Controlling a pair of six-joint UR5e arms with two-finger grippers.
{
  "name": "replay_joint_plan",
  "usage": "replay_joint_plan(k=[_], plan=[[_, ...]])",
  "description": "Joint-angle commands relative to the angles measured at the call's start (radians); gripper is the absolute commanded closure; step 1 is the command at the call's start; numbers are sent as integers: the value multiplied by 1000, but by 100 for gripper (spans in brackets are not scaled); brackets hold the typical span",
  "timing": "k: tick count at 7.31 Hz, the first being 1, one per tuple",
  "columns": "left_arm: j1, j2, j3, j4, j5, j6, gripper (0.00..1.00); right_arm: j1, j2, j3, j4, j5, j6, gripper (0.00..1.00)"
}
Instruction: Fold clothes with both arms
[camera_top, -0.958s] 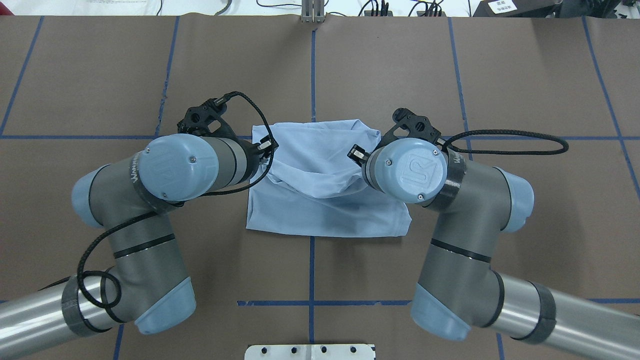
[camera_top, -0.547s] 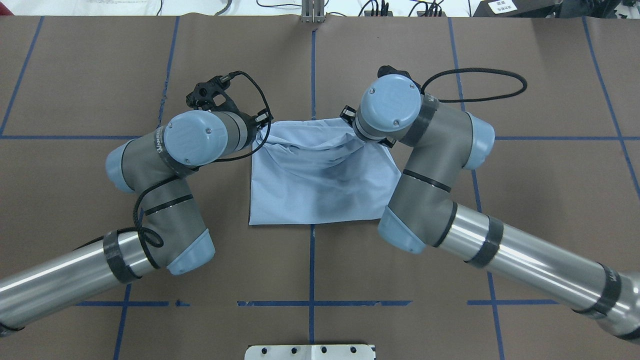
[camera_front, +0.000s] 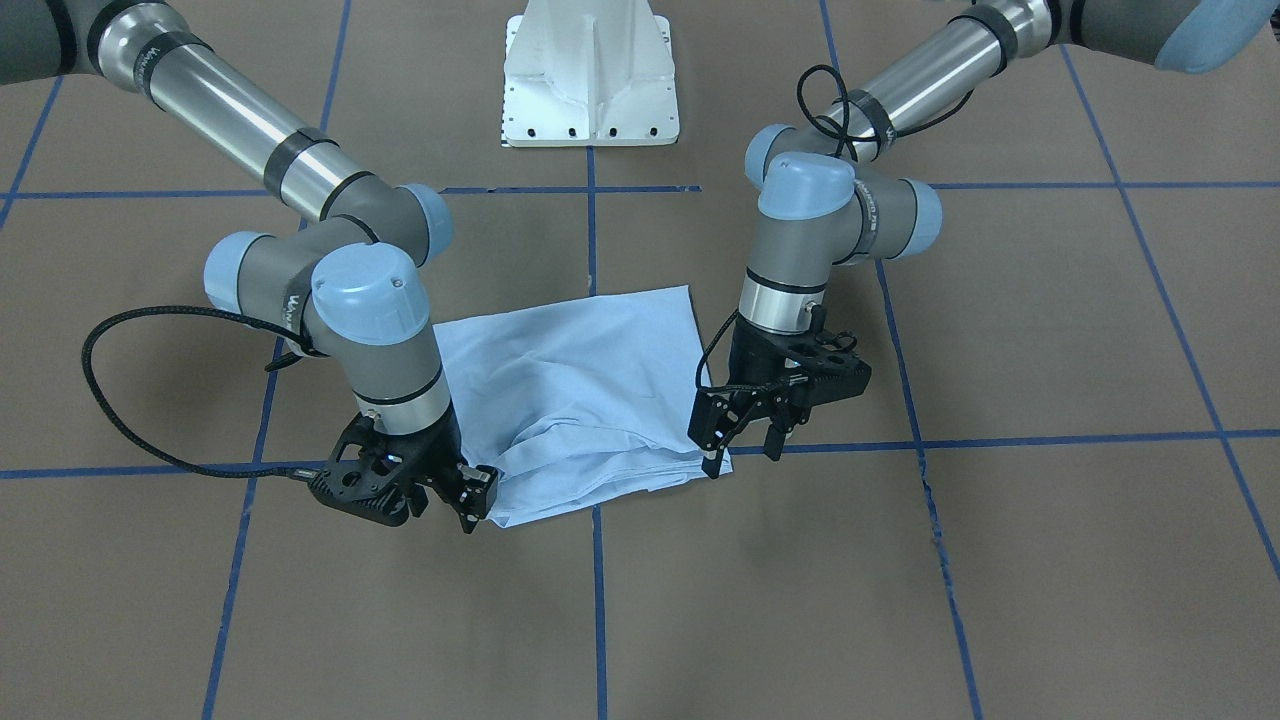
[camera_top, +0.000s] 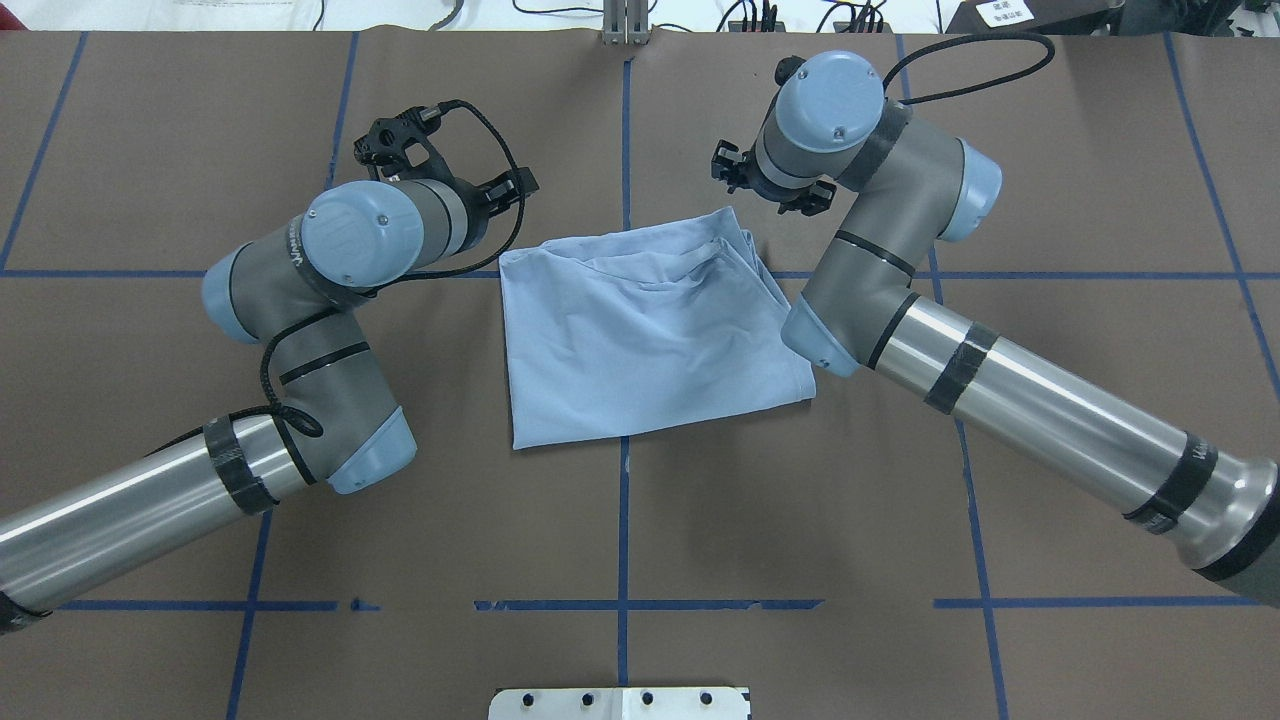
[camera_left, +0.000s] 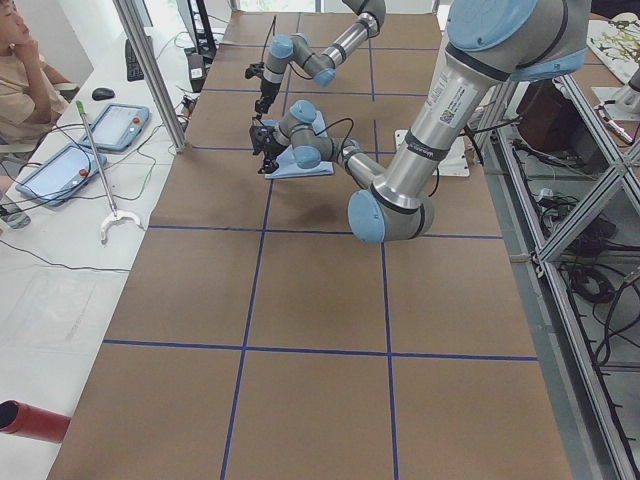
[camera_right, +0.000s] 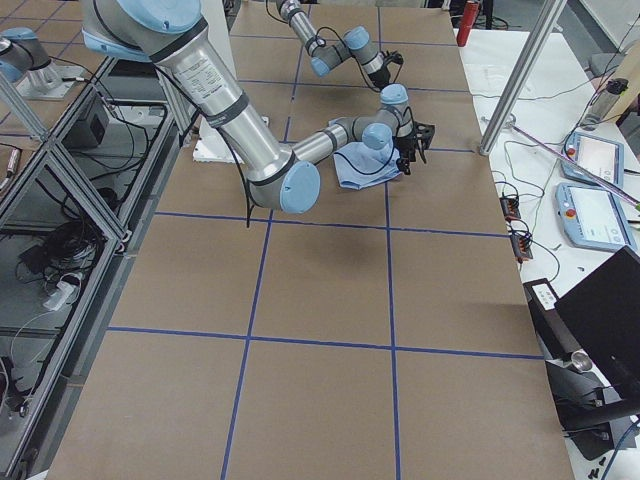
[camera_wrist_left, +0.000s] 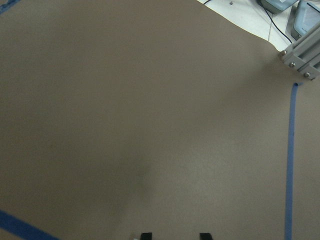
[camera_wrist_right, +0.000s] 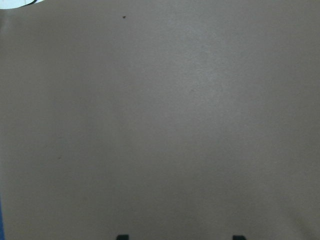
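Fingers (camera_front: 708, 438) of the left gripper (camera_front: 741, 452) stand spread apart with nothing between them, poised just beside the far left corner of the light blue T-shirt (camera_top: 650, 330). The T-shirt lies folded into a rumpled rectangle on the brown table (camera_top: 1050, 150), straddling the central blue tape line (camera_top: 624, 120), its creased layers bunched along the far edge. At its far right corner the right gripper (camera_front: 476, 498) hangs likewise parted and empty; its wrist camera sees only bare brown surface between the tips.
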Motion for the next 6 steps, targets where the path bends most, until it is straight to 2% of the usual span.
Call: replay_joint_plan(k=[1,2,3,5,6], plan=[[-6,110,-168,4,-89,96,0,68,-147,139,6,117,-89,0],[-40,167,-254,17,-173,242,0,147,-256,234,0,198,-233,0],[-118,218,-294,25,-289,361,0,247,-360,300,-3,269,-357,0],[-311,357,-334,30,-501,685,0,481,-518,337,-15,461,-639,0],[-412,411,-321,33,-599,851,0,534,-593,336,-21,474,-779,0]])
